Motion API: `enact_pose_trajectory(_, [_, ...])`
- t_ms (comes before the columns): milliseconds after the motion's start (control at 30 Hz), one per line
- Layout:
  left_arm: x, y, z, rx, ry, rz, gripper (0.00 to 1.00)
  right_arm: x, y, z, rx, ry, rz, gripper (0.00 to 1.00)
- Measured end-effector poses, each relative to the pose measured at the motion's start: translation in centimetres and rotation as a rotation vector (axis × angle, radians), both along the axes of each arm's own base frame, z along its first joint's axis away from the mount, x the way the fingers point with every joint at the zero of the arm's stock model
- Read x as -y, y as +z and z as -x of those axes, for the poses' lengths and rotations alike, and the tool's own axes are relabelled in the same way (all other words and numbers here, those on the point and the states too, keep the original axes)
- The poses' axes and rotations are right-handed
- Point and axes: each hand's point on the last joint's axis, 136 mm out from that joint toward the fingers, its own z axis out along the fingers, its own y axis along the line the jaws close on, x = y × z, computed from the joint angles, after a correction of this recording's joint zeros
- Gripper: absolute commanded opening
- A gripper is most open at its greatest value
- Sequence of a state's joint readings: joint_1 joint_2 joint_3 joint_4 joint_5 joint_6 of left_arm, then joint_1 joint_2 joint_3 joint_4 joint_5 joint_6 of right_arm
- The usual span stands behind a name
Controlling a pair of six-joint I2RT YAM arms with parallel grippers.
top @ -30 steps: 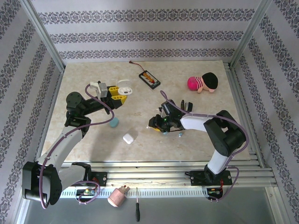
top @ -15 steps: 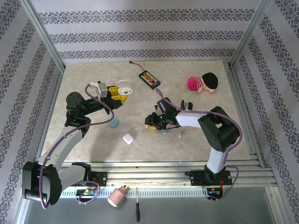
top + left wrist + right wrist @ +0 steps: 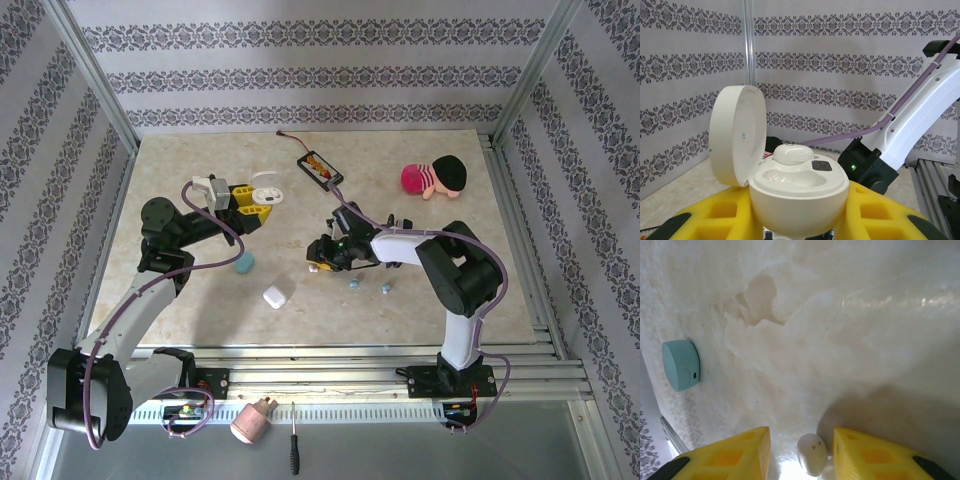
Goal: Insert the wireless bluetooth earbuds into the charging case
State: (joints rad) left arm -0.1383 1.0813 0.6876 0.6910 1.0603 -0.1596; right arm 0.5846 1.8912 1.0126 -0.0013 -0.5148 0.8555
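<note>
My right arm (image 3: 452, 272) has swung left across the middle of the table (image 3: 180, 300) over the last second. Its right gripper (image 3: 320, 258) is part open low over a white earbud (image 3: 812, 455) still lying on the table. The left gripper (image 3: 250, 203) hasn't budged and clamps the open charging case (image 3: 797, 192) at upper left. Inside the case, a seated earbud (image 3: 792, 152) fills one socket; the other socket is bare.

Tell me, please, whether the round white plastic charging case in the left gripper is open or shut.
Open: the round white charging case has its lid swung up at the left, baring one seated white earbud.
</note>
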Motion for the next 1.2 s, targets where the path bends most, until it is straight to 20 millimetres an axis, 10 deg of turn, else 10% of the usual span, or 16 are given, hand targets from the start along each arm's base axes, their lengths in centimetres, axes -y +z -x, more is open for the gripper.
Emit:
enact_pose_trajectory(600, [-4.9, -1.5, -3.7, -0.011, 0.261, -0.056, 0.22, 2.0, 3.2, 1.9, 0.407, 0.273, 0.718, 0.37])
enact_pose_trajectory(1200, [-9.7, -1.6, -6.5, -0.035, 0.424, -0.035, 0.22, -0.9, 1.2, 2.5, 0.526, 0.456, 1.013, 0.32])
